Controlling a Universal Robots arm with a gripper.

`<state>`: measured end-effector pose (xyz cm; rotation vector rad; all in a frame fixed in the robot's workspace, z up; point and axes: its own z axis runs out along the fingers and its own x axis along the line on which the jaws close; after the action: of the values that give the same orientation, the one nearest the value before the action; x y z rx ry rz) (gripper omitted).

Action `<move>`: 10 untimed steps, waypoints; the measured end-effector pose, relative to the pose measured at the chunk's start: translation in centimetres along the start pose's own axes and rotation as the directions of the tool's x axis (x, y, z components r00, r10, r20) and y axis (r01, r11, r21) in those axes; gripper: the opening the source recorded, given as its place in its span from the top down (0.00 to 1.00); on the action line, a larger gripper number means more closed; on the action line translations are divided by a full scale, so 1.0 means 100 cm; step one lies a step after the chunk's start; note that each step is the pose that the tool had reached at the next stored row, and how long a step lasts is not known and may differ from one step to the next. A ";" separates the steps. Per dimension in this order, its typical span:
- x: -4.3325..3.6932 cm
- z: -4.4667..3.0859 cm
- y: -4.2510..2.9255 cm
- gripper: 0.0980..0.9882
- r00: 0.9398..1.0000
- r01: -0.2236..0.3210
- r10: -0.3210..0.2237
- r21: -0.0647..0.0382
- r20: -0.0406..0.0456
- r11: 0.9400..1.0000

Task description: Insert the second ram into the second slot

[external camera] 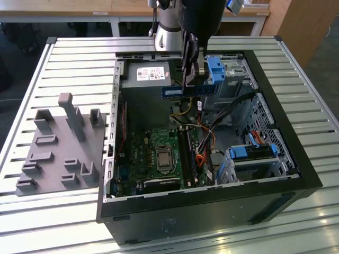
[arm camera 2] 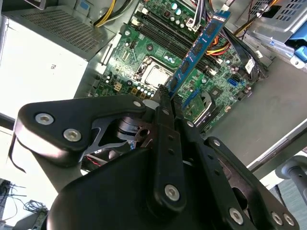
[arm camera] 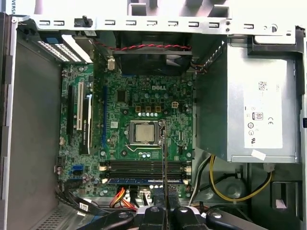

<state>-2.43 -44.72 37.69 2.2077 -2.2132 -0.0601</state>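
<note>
**Blue RAM stick pinched in the gripper, up over the open PC**

Blue stick, black gripper, easy to spot. The gripper (external camera: 189, 83) is clamped shut on the RAM stick (external camera: 189, 91), gripping it roughly mid-length along its upper edge in the exterior view. The stick hangs level and on edge over the end of the computer case (external camera: 212, 211) where the power supply (external camera: 148, 74) sits, just beside a chunky light-blue plastic latch (external camera: 216, 69).

In the second wrist view the stick (arm camera 2: 199, 45) pokes out from the closed fingertips, with the green motherboard (arm camera 2: 144, 52) well apart from it underneath, so it's not in any slot.

The memory slots (arm camera: 144, 165) run in a row right next to the processor socket (arm camera: 144, 132). One of them has a blue strip running its whole length (I can't tell more than that from here).

The case lies open on a slatted metal bench (external camera: 79, 58). A grey plastic parts holder (external camera: 58, 143) sits on the bench on the exterior view's left of the case.
</note>
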 end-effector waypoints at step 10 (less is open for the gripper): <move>0.0035 0.0000 0.0000 0.96 1.000 -0.021 0.021 0.000 0.001 1.000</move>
<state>-2.43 -45.07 37.68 2.1848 -2.2363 -0.0601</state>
